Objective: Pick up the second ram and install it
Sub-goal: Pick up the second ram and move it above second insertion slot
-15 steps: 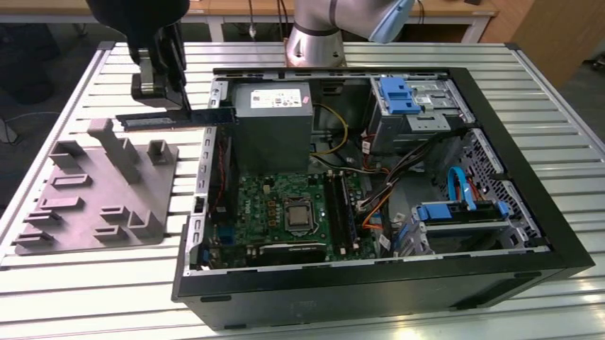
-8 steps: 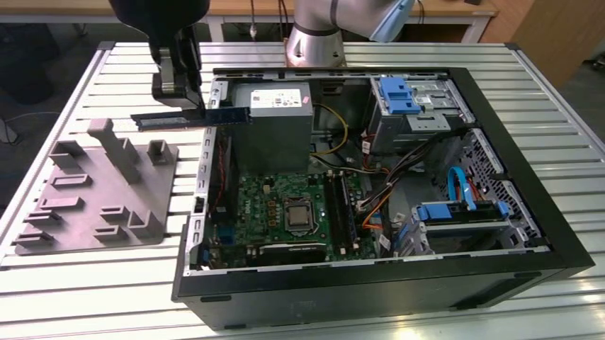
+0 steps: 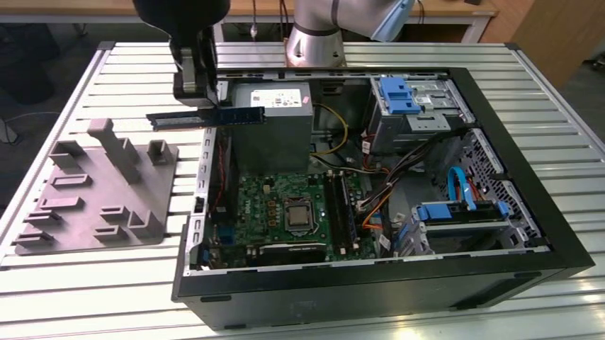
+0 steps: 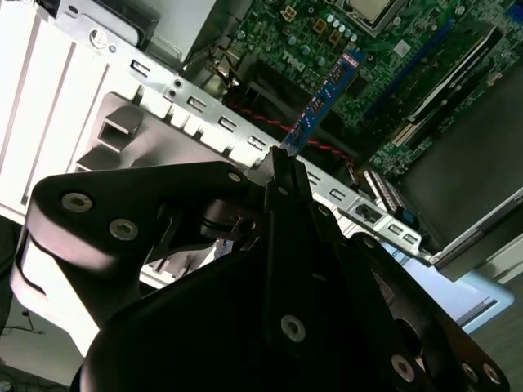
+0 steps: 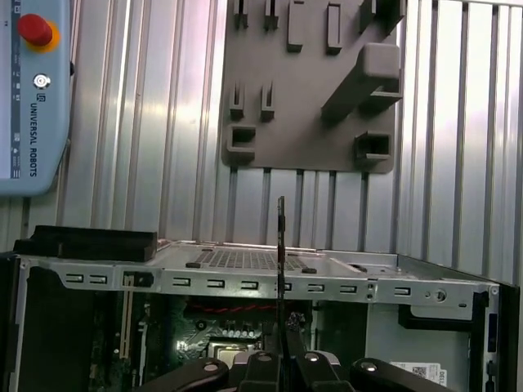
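I see the slatted metal table (image 3: 95, 297) carrying the open black computer case (image 3: 378, 287). The grey holder block (image 3: 95, 191) lies on the table just beside the case, at the exterior view's left. The green motherboard (image 3: 274, 202) lies flat on the case floor. My gripper (image 3: 210, 105) hangs above the far left wall of the case, its fingers pinched narrow on the second ram (image 3: 241, 115). The stick is in the air, held level, with one end over the table near the holder block and the other over the case.

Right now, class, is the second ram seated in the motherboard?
No, the pincer holds the second ram above the edge of the computer case, apart from the motherboard.
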You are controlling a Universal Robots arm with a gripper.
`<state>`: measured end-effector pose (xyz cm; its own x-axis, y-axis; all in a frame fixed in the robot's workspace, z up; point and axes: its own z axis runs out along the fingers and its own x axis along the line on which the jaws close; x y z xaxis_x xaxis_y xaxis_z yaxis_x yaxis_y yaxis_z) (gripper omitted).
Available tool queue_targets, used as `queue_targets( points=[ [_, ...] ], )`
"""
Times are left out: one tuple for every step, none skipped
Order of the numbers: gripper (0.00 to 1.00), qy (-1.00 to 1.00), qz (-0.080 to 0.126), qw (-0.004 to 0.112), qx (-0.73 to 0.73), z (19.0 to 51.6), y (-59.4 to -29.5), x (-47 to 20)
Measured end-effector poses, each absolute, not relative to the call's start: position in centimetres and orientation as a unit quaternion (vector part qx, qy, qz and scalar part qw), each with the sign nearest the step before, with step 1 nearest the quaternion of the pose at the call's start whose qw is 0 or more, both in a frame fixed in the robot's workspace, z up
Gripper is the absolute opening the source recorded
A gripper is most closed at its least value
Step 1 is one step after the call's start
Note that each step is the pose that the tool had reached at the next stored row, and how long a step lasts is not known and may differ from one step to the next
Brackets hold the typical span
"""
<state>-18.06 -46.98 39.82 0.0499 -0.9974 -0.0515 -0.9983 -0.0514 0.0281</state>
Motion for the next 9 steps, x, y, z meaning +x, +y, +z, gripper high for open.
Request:
queue_targets(
  points=[
    [0.13, 0.689, 0.028, 0.008, -0.724, 39.8, -47.0, -17.8],
    [0.13, 0.689, 0.028, 0.008, -0.724, 39.8, -47.0, -17.6],
    [0.13, 0.689, 0.028, 0.008, -0.724, 39.8, -47.0, -17.4],
    [0.13, 0.689, 0.028, 0.007, -0.724, 39.8, -47.0, -17.1],
    [0.13, 0.689, 0.028, 0.008, -0.724, 39.8, -47.0, -16.9],
    [0.13, 0.689, 0.028, 0.008, -0.724, 39.8, -47.0, -16.6],
    [0.13, 0.689, 0.028, 0.007, -0.724, 39.8, -47.0, -16.4],
    [0.13, 0.689, 0.028, 0.007, -0.724, 39.8, -47.0, -16.2],
    [0.13, 0.689, 0.028, 0.008, -0.724, 39.8, -47.0, -16.0]
  ],
)
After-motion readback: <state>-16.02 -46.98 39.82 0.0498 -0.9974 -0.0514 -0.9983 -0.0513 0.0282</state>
